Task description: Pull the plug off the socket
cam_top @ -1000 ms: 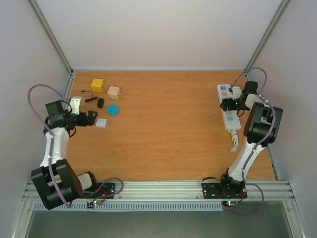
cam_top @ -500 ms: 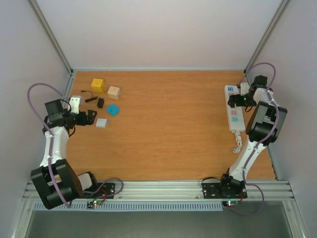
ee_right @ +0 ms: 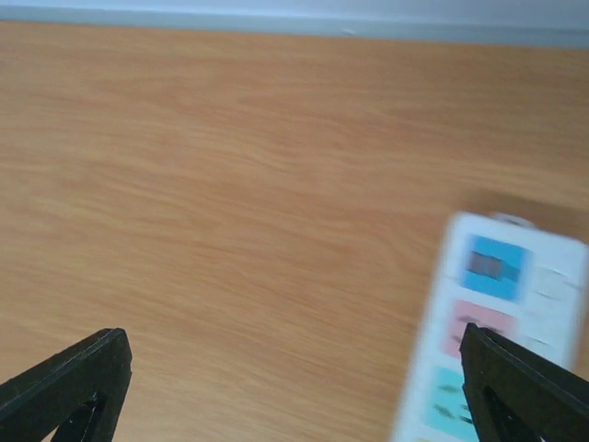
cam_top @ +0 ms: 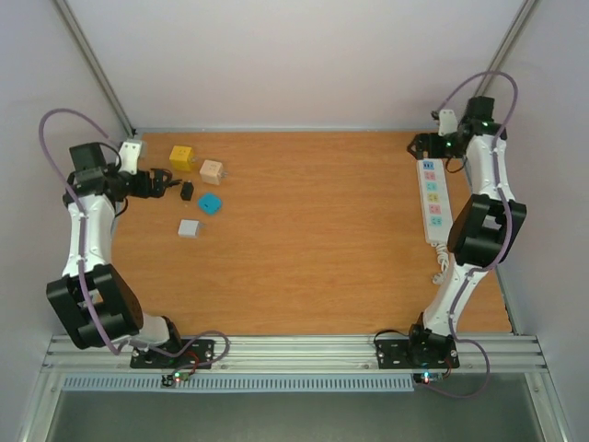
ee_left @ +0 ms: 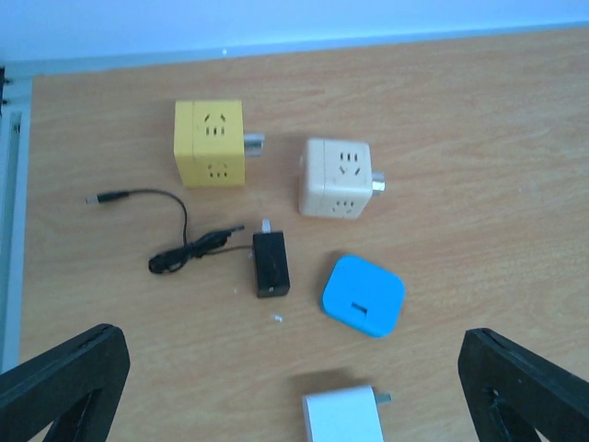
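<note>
The socket, a long white power strip [cam_top: 433,201] with blue, red and green outlets, lies along the table's right side, its short cord [cam_top: 440,262] at the near end. I see no plug in its outlets. My right gripper [cam_top: 421,145] is open and empty, hovering just beyond the strip's far end. In the right wrist view [ee_right: 294,387] the blurred strip [ee_right: 497,322] lies at the right, by the right finger. My left gripper [cam_top: 164,181] is open and empty at the far left, above loose adapters; its wide-apart fingers also show in the left wrist view [ee_left: 294,387].
At the back left lie a yellow cube adapter [ee_left: 210,143], a beige cube adapter [ee_left: 336,178], a black adapter [ee_left: 271,263] with a thin cable [ee_left: 175,249], a blue plug [ee_left: 363,295] and a white plug [ee_left: 342,416]. Frame posts stand at both back corners.
My right gripper left the strip and swung to its far end; the strip shifted right and straightened. My left arm moved back, over the adapters.
</note>
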Tool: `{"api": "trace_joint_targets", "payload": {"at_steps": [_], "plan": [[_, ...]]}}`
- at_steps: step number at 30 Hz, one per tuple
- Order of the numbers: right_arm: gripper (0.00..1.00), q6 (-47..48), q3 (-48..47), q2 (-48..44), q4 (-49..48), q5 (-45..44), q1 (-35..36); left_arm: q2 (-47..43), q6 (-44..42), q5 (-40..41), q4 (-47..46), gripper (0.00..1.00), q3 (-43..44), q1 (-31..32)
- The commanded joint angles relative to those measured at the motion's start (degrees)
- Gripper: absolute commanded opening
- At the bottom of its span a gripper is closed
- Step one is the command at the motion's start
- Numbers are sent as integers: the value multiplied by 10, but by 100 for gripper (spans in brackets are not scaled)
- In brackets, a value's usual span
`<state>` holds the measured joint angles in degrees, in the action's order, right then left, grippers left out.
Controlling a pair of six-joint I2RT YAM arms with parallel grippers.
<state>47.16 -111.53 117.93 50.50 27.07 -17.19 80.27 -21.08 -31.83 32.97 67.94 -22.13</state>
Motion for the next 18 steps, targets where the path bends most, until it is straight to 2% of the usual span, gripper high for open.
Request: {"api": "trace_joint_targets", "payload": {"at_steps": [1, 4, 11, 18], "plan": [[99, -84, -6, -69, 25, 77, 69, 21, 6, 1, 35, 100, 61, 21], [98, -135, 46, -115, -22, 96, 120, 16, 20, 0, 17, 100, 68, 45], [98, -292, 233, -226, -225, 141, 223, -19, 46, 3, -43, 100, 17, 105], [98, -383, 431, -309, -410, 158, 252, -54, 57, 54, -89, 100, -84, 167]]}}
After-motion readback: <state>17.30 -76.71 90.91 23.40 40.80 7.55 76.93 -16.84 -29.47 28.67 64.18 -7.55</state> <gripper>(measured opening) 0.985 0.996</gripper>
